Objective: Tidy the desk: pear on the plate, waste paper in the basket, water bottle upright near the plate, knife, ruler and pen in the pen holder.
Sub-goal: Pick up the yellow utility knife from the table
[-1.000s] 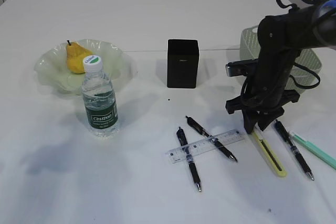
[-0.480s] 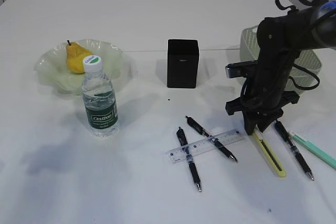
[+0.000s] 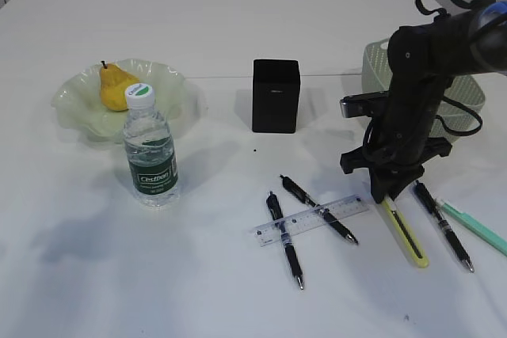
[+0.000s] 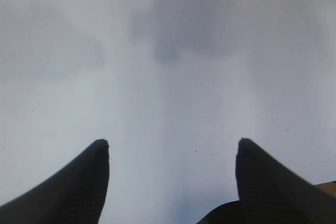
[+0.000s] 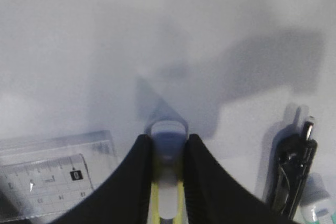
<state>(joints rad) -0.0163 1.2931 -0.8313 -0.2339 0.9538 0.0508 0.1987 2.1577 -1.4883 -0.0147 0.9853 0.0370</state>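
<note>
The yellow pear (image 3: 116, 87) lies in the pale green plate (image 3: 170, 85) at the left. The water bottle (image 3: 150, 152) stands upright just in front of the plate. The black pen holder (image 3: 276, 95) stands mid-desk. My right gripper (image 3: 386, 192) points down at the far end of the yellow knife (image 3: 405, 233), which lies on the desk. In the right wrist view its fingers (image 5: 139, 177) press both sides of the knife (image 5: 167, 192). The clear ruler (image 3: 313, 219) lies across two black pens (image 3: 283, 239). My left gripper (image 4: 170, 148) hangs open over the bare white desk (image 4: 168, 51). No waste paper is in view.
The green basket (image 3: 376, 65) sits behind my right arm, partly hidden by it. A third black pen (image 3: 444, 227) and a mint-green pen (image 3: 475, 227) lie right of the knife. The ruler's end (image 5: 47, 174) and a black pen (image 5: 294, 166) flank my right fingers.
My right gripper's fingers have closed in on the knife's far end. The arm has barely moved. Nothing else on the desk has shifted.
</note>
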